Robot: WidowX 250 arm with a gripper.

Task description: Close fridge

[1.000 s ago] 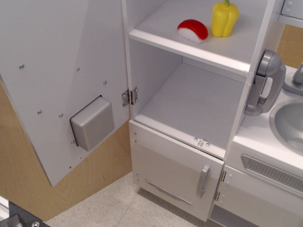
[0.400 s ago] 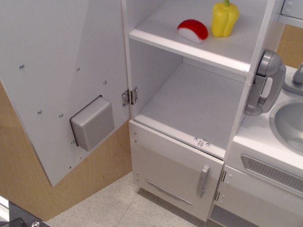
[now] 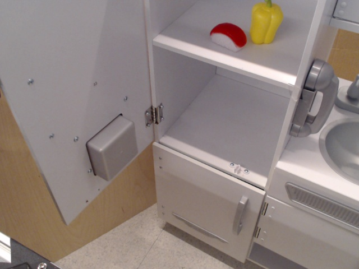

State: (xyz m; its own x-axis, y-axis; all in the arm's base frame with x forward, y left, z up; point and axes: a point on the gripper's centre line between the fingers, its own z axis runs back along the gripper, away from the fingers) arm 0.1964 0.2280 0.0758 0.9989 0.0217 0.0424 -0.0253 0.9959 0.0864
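Observation:
The fridge (image 3: 224, 120) is a tall white cabinet with white shelves, standing open. Its big door (image 3: 73, 84) is swung wide to the left and shows its inner face, with a grey box (image 3: 112, 147) screwed on and a metal hinge (image 3: 153, 114) at the cabinet edge. The upper shelf holds a red and white toy piece (image 3: 228, 36) and a yellow toy pepper (image 3: 266, 21). The lower shelf is bare. No gripper fingers show; only a dark part (image 3: 22, 262) sits at the bottom left corner.
Below the open compartment is a smaller white door (image 3: 205, 204) with a short grey handle (image 3: 240, 214), shut. A grey toy phone (image 3: 312, 98) hangs on the cabinet's right post. A sink (image 3: 342, 148) with a grey vent (image 3: 322, 206) is at the right. Wood panelling stands behind the door.
The big door has swung slightly: its grey box and lower edge have shifted a little to the right and down. Nothing else has moved.

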